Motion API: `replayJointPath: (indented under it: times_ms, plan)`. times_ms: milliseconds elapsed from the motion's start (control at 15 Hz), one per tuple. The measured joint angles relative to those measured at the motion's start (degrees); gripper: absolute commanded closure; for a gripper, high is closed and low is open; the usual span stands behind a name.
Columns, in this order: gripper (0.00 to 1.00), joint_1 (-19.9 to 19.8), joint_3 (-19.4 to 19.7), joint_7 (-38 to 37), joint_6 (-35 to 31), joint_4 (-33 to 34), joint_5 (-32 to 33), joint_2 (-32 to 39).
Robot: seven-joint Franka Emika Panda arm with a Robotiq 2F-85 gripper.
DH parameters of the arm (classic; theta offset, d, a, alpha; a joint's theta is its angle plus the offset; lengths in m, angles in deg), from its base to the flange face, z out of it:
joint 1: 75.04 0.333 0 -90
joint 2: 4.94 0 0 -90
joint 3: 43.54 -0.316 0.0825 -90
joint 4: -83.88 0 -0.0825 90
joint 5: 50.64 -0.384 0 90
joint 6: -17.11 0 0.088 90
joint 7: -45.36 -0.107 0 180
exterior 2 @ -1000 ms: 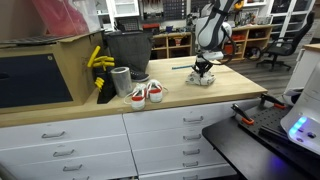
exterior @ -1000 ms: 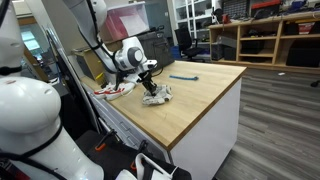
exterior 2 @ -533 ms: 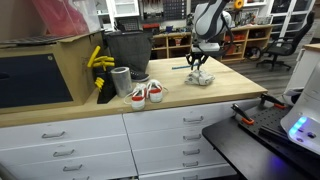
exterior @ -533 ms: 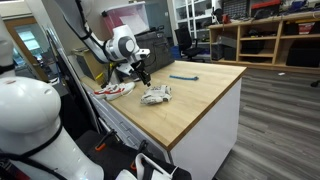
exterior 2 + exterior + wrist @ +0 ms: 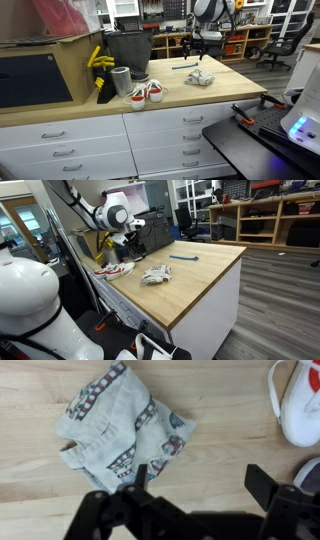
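Lifting away, the pincer [image 5: 197, 485] has released the cloth [image 5: 120, 425].

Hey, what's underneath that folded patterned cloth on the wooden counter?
The cloth lies on the wooden counter, with bare wood showing beside it. Anything beneath or inside its folds is covered and cannot be seen.

I see a pale grey-beige cloth [image 5: 120, 425] banded with dark red-and-blue checks on the light wood-grain countertop [image 5: 225, 405]. Beside the cloth is a white sneaker [image 5: 300, 405] with red trim. My gripper [image 5: 197, 485] is black.
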Motion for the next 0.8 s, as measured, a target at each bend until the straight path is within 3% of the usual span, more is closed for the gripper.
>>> replayJointPath:
  times_ms: [267,533,800]
  plan:
    - [0.0,-0.67,-1.36,13.33,15.09,0.44,-10.36,-5.23]
    - [0.0,-2.01,-0.82,20.94,30.1,2.35,-10.51,-7.91]
    - [0.0,-4.11,0.03,24.82,40.03,6.52,-8.1,-7.31]
